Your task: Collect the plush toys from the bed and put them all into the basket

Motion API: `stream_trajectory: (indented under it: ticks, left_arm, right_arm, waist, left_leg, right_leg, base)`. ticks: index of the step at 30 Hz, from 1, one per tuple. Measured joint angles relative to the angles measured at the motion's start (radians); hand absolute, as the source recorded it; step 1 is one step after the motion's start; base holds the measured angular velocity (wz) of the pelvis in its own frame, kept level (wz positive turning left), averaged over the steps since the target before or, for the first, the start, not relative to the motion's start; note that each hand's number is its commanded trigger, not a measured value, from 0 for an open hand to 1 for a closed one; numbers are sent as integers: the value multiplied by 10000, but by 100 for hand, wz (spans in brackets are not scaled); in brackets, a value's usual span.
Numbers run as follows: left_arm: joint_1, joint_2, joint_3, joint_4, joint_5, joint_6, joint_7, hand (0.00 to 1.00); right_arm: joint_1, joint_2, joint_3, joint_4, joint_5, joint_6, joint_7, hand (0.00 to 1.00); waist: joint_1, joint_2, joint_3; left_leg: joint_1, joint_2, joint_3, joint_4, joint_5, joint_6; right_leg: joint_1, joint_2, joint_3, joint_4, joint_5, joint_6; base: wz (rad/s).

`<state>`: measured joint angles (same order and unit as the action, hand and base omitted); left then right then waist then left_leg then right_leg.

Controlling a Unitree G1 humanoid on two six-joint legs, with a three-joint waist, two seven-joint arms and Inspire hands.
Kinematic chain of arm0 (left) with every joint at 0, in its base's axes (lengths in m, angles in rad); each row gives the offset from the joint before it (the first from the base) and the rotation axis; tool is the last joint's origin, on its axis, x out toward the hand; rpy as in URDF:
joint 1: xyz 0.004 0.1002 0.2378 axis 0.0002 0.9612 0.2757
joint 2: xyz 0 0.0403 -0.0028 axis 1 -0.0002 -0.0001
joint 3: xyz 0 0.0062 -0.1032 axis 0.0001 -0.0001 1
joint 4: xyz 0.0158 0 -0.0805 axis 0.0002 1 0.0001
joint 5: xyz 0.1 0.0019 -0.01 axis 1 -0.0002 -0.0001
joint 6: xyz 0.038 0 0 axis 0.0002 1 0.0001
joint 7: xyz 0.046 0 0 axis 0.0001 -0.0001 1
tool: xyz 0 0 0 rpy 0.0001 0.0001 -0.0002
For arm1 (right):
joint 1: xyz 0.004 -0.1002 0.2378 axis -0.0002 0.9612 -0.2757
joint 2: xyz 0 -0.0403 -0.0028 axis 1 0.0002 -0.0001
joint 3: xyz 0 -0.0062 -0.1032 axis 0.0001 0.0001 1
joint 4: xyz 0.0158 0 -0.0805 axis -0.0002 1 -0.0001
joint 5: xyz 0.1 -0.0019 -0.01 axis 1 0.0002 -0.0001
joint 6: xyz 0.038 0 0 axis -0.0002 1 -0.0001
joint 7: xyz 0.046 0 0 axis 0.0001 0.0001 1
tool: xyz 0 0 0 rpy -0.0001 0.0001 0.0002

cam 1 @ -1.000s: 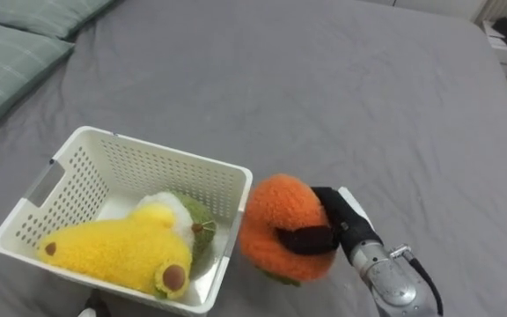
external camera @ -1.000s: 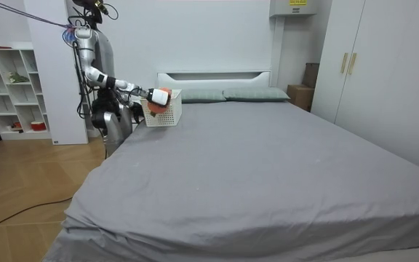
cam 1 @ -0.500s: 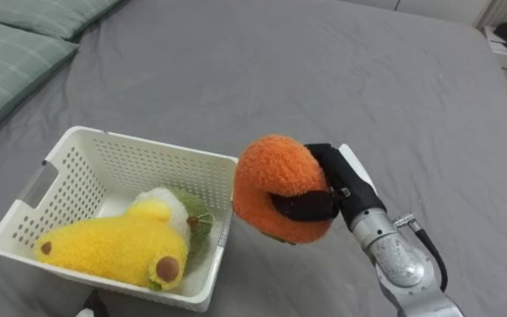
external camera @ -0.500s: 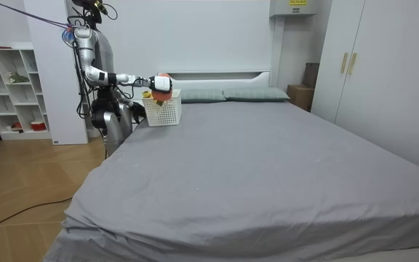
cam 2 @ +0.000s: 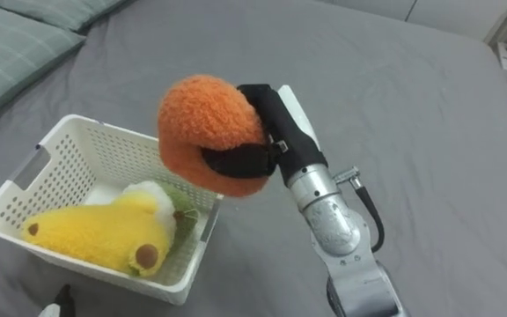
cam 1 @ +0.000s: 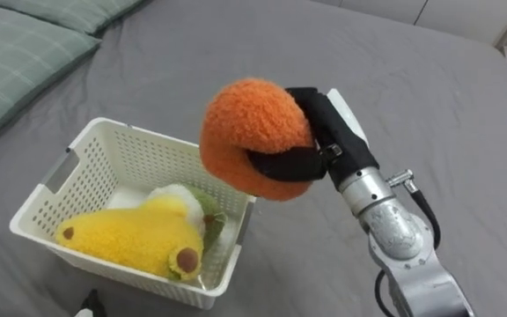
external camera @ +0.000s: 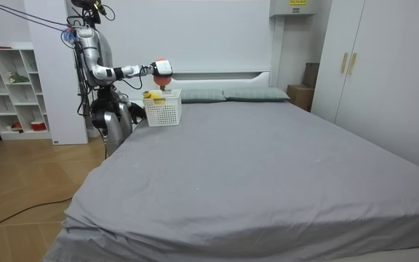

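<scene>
Grip: right hand (cam 1: 326,134) is curling tight round orange plush toy (cam 1: 253,132) | Place: I am holding it above right rim of white basket (cam 1: 121,275), clearing its wall for dropping beside yellow plush toy (cam 1: 130,239).

Green-and-white toy (cam 1: 197,208) half hidden behind the yellow plush (cam 1: 135,239) in the basket (cam 1: 128,162).

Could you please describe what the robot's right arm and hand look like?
The right hand is black, with slim black fingers and a small white tag at its back. Behind it the forearm is a silver metal shell of rounded segments, and a dark cable loops beside the wrist.
</scene>
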<state>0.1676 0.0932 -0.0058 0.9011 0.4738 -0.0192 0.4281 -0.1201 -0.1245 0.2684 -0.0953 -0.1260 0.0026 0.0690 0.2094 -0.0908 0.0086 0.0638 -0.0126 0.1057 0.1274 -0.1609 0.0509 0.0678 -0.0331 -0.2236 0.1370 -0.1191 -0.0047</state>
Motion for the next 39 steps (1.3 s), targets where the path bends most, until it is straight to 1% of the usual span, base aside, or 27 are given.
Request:
stream_trajectory:
  ticks: [4,7,8,9,10,11,12,13,15,18,19,21,23,28,31,32,33,37,39]
  left_arm:
    - [-25,-21,2,-7,-3,70,-40,0]
    - [-76,-35,-3,-7,-3,149,-81,0]
    - [-86,-35,-3,-8,-2,163,-87,0]
    - [-117,-33,-2,-10,2,195,-109,0]
    - [-163,-34,-1,-9,2,221,-170,0]
    - [-189,-32,-1,-10,1,233,-203,0]
    - [-234,-26,-1,-9,0,259,-251,0]
    - [-259,-17,8,-6,0,264,-290,0]
    - [-268,-10,13,-3,0,264,-314,0]
    - [-299,9,11,-3,0,265,-479,0]
    - [-306,30,9,-3,0,269,-485,0]
    - [-306,83,10,-20,12,306,-550,0]
    - [-304,131,14,-86,15,409,-710,0]
    - [-304,196,18,-317,16,450,-834,0]
    - [-270,213,21,-514,4,563,-846,0]
    - [-272,235,22,-528,1,576,-848,0]
    - [-272,306,21,-531,1,584,-848,0]
    - [-134,537,50,-536,1,643,-848,0]
    - [-99,589,52,-537,-8,644,-848,0]
  right_arm:
    - [-162,-4,353,-5,-5,0,16,100]
    - [-163,-6,447,-56,0,0,91,100]
    - [-163,-5,468,-76,1,0,100,93]
    - [-171,-13,521,-122,0,0,101,79]
    - [-171,-16,568,-183,1,0,105,70]
    - [-172,-22,597,-213,11,0,106,49]
    - [-172,-20,654,-290,27,0,125,0]
    - [-177,-20,696,-351,26,1,175,0]
    - [-214,-21,752,-361,25,1,219,0]
    - [-228,-25,845,-360,25,5,214,0]
    - [-240,-85,950,-358,25,27,213,0]
    - [-259,-102,1067,-357,22,90,216,0]
    - [-259,-123,1117,-356,27,166,214,0]
    - [-268,-312,1176,-332,24,267,214,0]
    - [-316,-318,1385,-331,20,535,220,0]
    - [-320,-317,1418,-331,22,557,225,0]
    - [-320,-317,1435,-330,27,585,273,0]
    - [-472,-313,1460,-23,62,606,306,0]
    - [-585,-316,1460,276,75,605,279,0]
  waist:
    - [126,2,0]
    - [174,1,-1]
    - [179,-2,-4]
    - [170,-3,-7]
    - [186,-5,-10]
    - [186,-25,-25]
    - [204,-31,-30]
    - [227,-59,-50]
    - [261,-63,-52]
    - [404,-80,-55]
    - [445,-100,-52]
    - [463,-144,-34]
    - [555,-180,-22]
    - [838,-397,47]
    - [946,-416,48]
    - [946,-421,51]
    - [945,-434,56]
    - [1014,-439,71]
    - [1018,-448,70]
  left_leg:
    - [-11,-1,-17,0,0,0]
    - [-50,-3,-67,1,0,0]
    - [-60,-4,-89,3,0,0]
    - [-98,-9,-162,20,0,0]
    - [-113,-9,-201,26,1,0]
    - [-119,-8,-218,26,2,-2]
    - [-139,-7,-264,29,5,-4]
    - [-140,-7,-283,32,7,-5]
    - [-124,-7,-294,38,8,-5]
    - [-87,-9,-288,33,8,-4]
    - [-74,-9,-288,22,8,-4]
    - [-72,-7,-289,19,8,-5]
    - [-66,-8,-287,21,8,-5]
    - [-71,-13,-289,37,7,-5]
    - [-109,-23,-346,57,3,-2]
    - [-136,-27,-394,62,3,-2]
    - [-198,-35,-516,69,3,-2]
    - [-257,-43,-670,86,5,-4]
    - [-276,-55,-727,91,6,-3]
  right_leg:
    - [-10,0,-16,-1,0,0]
    - [-27,-3,-50,-2,0,0]
    - [-27,-3,-62,-3,0,0]
    - [-25,-7,-119,-6,0,0]
    - [-25,-7,-152,-9,0,0]
    - [-24,-7,-168,-9,0,0]
    - [-19,-7,-240,-13,0,0]
    - [-10,-7,-244,-14,-1,0]
    - [10,-9,-246,-16,-2,1]
    - [36,-18,-243,-15,-2,2]
    - [46,-19,-245,-15,-6,7]
    - [46,-18,-254,-15,-8,11]
    - [45,-19,-266,-13,-8,12]
    - [58,-16,-283,-9,-8,11]
    - [57,-26,-334,-8,-7,11]
    - [57,-32,-393,-9,-7,12]
    - [57,-41,-521,-9,-7,12]
    - [64,-45,-620,-13,-8,12]
    - [64,-53,-664,-12,-8,13]
  base:
    - [0]
    - [4]
    - [12]
    - [14]
    - [14]
    - [11]
    - [9]
    - [8]
    - [2]
    - [0]
    - [0]
    - [0]
    - [0]
    - [0]
    - [5]
    - [20]
    - [24]
    - [13]
    - [11]
